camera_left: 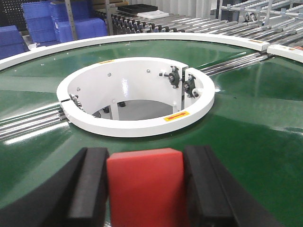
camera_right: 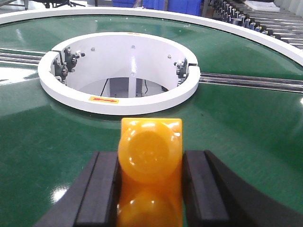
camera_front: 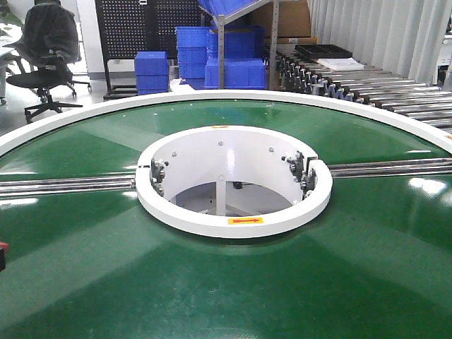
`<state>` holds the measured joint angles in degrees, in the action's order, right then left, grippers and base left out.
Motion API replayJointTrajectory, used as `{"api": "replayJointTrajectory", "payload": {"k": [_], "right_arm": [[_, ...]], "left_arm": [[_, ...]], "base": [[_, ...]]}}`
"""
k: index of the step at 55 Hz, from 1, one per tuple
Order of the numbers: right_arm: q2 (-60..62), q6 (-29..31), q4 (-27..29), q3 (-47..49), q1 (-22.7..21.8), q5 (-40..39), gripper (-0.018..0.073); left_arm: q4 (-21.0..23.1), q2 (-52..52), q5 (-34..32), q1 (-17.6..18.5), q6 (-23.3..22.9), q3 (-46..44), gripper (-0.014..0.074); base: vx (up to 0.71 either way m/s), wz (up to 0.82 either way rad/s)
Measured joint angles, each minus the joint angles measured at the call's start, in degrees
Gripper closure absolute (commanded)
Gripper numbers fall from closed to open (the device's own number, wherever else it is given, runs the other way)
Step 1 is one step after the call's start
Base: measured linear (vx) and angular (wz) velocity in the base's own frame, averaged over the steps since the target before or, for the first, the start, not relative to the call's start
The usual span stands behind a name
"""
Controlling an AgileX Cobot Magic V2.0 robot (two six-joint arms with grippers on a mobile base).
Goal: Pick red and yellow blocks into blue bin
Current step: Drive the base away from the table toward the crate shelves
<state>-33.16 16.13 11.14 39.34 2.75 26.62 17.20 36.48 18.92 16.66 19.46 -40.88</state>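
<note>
In the left wrist view the plain red block (camera_left: pixel 144 189) sits between two black fingers (camera_left: pixel 92 184), with my left gripper (camera_left: pixel 145 163) shut on it well above the green turntable (camera_left: pixel 255 142). In the right wrist view my right gripper (camera_right: pixel 150 161) is shut on the yellow block (camera_right: pixel 150 146), its round studs facing the camera, over the same green surface (camera_right: pixel 246 123). The front view shows only a red sliver (camera_front: pixel 2 256) at its left edge; neither gripper's fingers appear there. The blue bin is out of view.
A white ring hub (camera_front: pixel 233 222) with an open centre sits mid-turntable, with metal rails (camera_front: pixel 67 185) running out to both sides. Behind stand ribbed blue crates (camera_front: pixel 233 70), a roller conveyor (camera_front: pixel 381 85) and an office chair (camera_front: pixel 46 63).
</note>
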Motion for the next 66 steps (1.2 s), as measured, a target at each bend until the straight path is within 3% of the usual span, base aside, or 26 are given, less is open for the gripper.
{"api": "replayJointTrajectory", "payload": {"k": [18,66], "right_arm": [[0.00,0.00,-0.04,0.00,0.00,0.00,0.0569],[0.00,0.00,-0.04,0.00,0.00,0.05,0.0569]], "left_arm": [[0.00,0.00,0.00,0.00,0.00,0.00,0.0596],[0.00,0.00,0.00,0.00,0.00,0.00,0.0596]], "base": [[-0.08,0.16],[-0.12,0.41]]}}
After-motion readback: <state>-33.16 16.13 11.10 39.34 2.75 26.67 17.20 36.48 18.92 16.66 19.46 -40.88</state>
